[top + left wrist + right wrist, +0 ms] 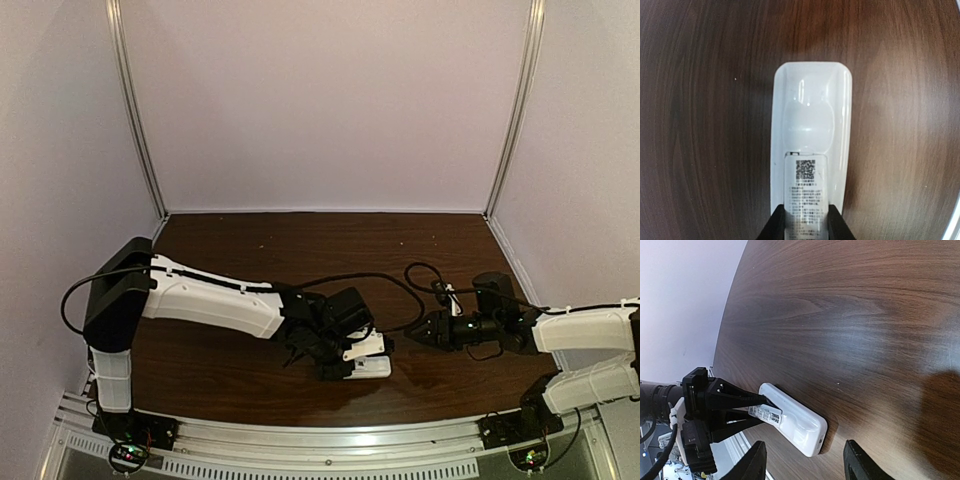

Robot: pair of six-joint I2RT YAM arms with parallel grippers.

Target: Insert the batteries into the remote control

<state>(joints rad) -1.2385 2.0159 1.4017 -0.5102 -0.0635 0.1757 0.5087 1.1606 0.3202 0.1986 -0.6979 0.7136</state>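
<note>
Remote control (810, 112) beneath left gripper (806, 227) (labelled cover (806, 192) between jaws)

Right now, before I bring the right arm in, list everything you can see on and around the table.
remote control: 1, white, back side up on the table, near its front edge
battery cover: 1, white with printed label, at the remote's end nearest the left gripper
batteries: 0 in view
table: 1, dark brown wood
enclosure walls: pale, behind and at both sides
cable: 1, black, arching between the arms
left gripper: black, shut on the battery cover
right gripper: black, open, empty, right of the remote
</note>
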